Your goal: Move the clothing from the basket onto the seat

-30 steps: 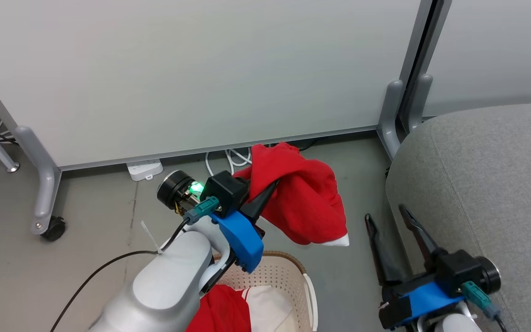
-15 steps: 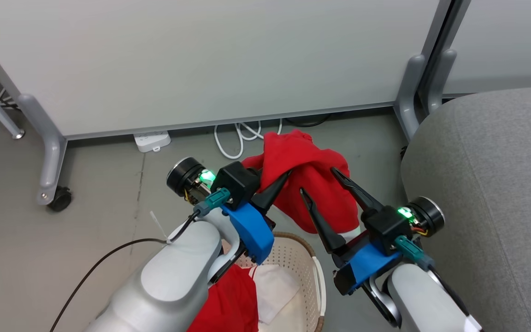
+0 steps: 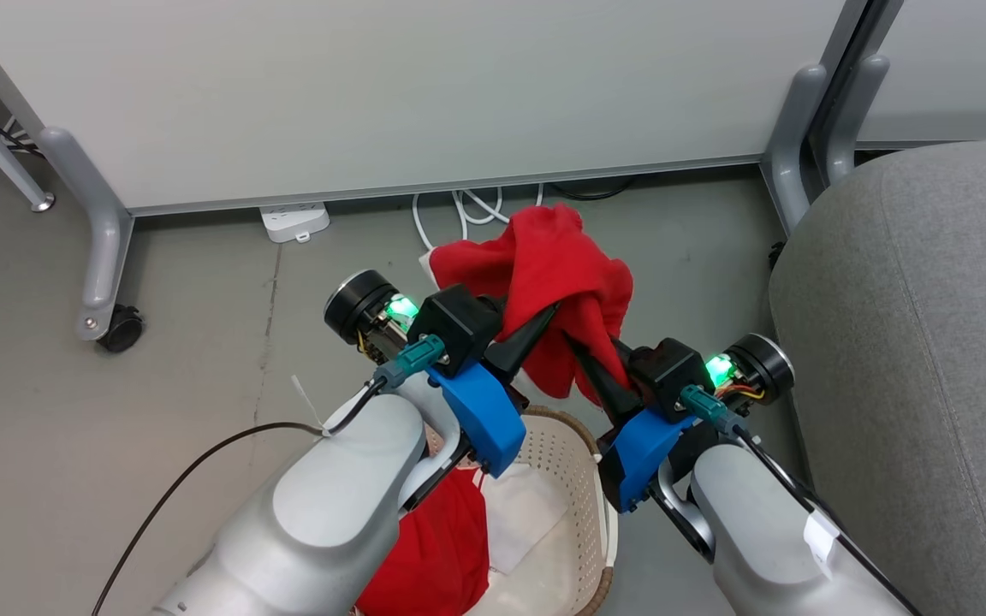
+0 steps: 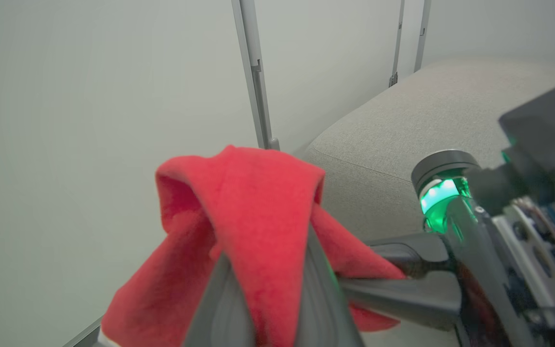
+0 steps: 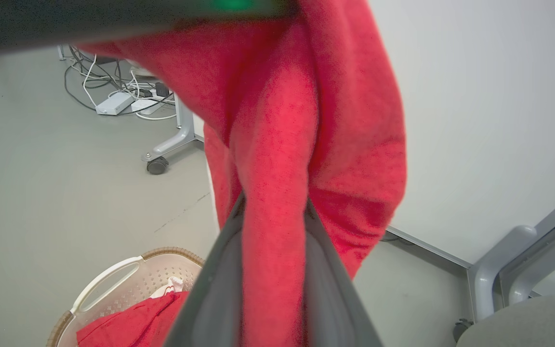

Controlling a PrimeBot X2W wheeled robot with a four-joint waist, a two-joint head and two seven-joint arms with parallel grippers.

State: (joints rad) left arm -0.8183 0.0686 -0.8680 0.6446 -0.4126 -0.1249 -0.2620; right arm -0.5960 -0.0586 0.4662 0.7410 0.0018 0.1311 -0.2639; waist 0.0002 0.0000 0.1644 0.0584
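One garment (image 3: 544,274) hangs above the basket (image 3: 602,522) in the head view, pinched by both the left gripper (image 3: 531,335) and the right gripper (image 3: 593,370). More clothing (image 3: 433,547) lies inside the basket, and the seat (image 3: 929,342), right of the basket, carries none where visible.

In the left wrist view, the fingers clamp the fabric. In the right wrist view, the fingers likewise grip it above the basket.

I judge the task barely begun.
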